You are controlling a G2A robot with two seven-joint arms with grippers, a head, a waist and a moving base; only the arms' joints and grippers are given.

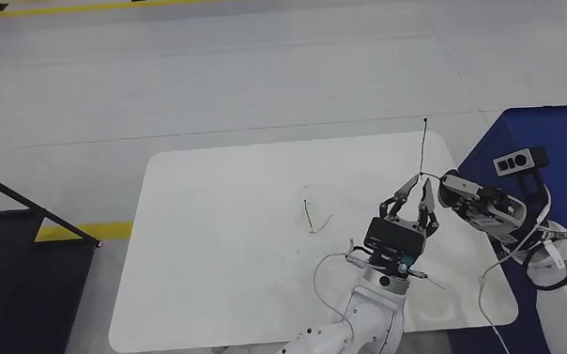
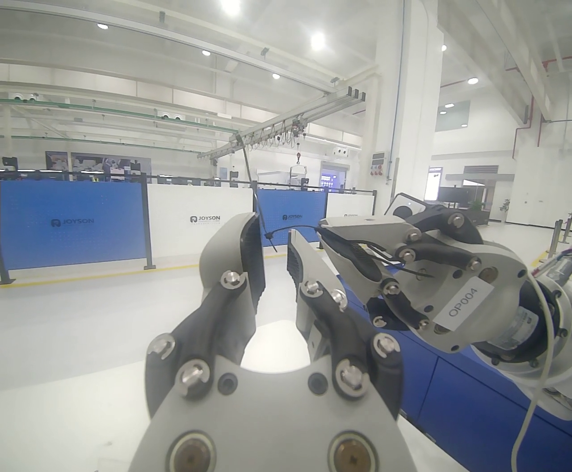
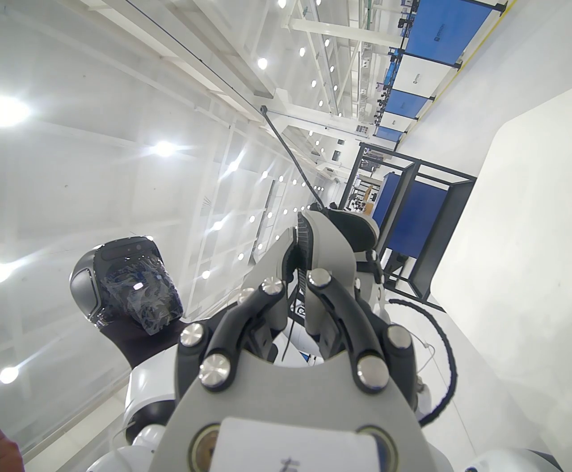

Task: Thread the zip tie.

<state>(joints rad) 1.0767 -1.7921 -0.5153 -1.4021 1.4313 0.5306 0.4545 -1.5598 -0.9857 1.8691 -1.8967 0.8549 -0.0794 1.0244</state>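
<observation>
A thin black zip tie is held above the white table near its far right corner. My right gripper is shut on its lower end, and the strap runs away from the fingertips to a small knob at the far tip. My left gripper is open right beside the right gripper. The strap crosses the gap between the left fingertips; whether it touches a pad I cannot tell. In the top view the left gripper sits just left of the right gripper.
A second black zip tie lies bent on the table's middle. A blue-covered surface below my right wrist camera borders the table on the right. A black frame stands off the left side.
</observation>
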